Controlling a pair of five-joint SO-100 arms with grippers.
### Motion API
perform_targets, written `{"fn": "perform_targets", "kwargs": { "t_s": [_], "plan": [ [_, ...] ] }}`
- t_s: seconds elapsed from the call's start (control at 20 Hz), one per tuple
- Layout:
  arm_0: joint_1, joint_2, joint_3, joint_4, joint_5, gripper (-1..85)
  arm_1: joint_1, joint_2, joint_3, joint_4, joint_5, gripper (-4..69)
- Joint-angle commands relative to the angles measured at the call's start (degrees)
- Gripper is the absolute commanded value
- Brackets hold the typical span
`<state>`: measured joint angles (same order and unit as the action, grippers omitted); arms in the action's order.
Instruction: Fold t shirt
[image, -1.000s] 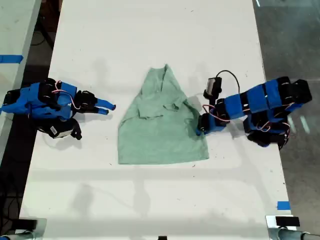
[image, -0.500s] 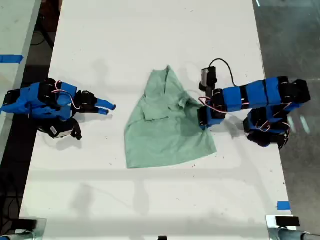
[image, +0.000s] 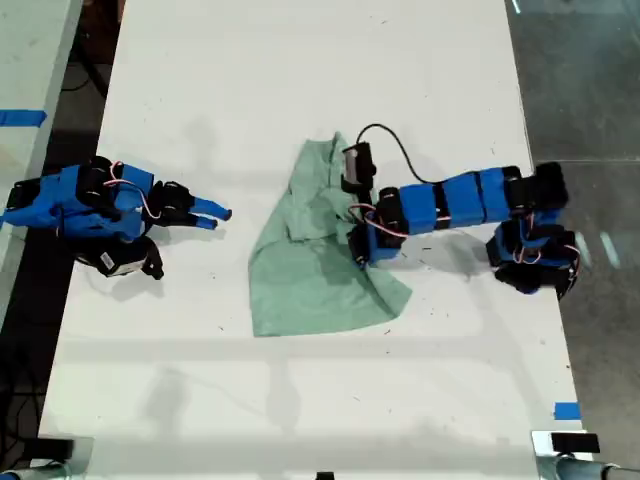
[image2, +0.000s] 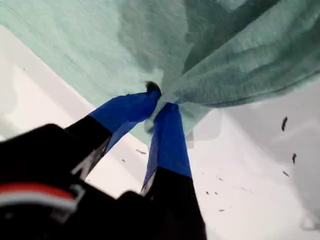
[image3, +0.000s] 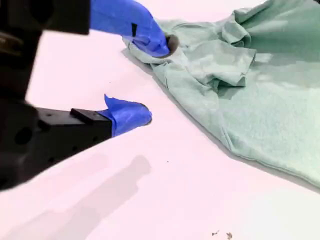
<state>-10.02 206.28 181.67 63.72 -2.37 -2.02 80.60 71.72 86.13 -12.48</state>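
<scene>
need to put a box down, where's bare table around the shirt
Bare table runs wide beyond the shirt's collar end, and again past its hem toward the exterior view's bottom. The strip between the shirt and my second pincer is narrow. It is crowded where my first pincer grips the shirt.

Exterior view overhead, far; both wrist views close along jaws, sharing the t shirt.

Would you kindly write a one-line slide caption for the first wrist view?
My first gripper pinches a fold of the mint-green t shirt above the white table.
</scene>
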Motion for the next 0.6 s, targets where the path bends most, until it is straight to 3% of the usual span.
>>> {"fn": "perform_targets", "kwargs": {
  "t_s": [0.0, 0.05, 0.1, 0.15, 0.2, 0.3, 0.55],
  "plan": [
    [0.4, 0.4, -1.3, 0.0, -0.9, 18.1, -0.4, -11.6, -14.6, -0.8, -3.1, 0.7],
    [0.4, 0.4, -1.3, 0.0, -0.9, 18.1, -0.4, -16.3, -19.1, -0.2, -3.8, 0.7],
    [0.4, 0.4, -1.3, 0.0, -0.9, 18.1, -0.5, -19.0, -20.9, -0.8, -4.3, 5.6],
    [0.4, 0.4, -1.3, 0.0, -0.9, 18.1, -0.7, -19.9, -21.0, -1.5, -4.5, 20.4],
    [0.4, 0.4, -1.3, 0.0, -0.9, 18.1, -1.1, -19.8, -20.9, -1.1, -4.4, 26.6],
    [0.4, 0.4, -1.3, 0.0, -0.9, 18.1, -1.7, -17.2, -20.8, 1.3, -3.4, 30.2],
    [0.4, 0.4, -1.3, 0.0, -0.9, 18.1, -2.4, -2.0, -18.6, 8.9, -1.7, 30.4]
  ]
}}
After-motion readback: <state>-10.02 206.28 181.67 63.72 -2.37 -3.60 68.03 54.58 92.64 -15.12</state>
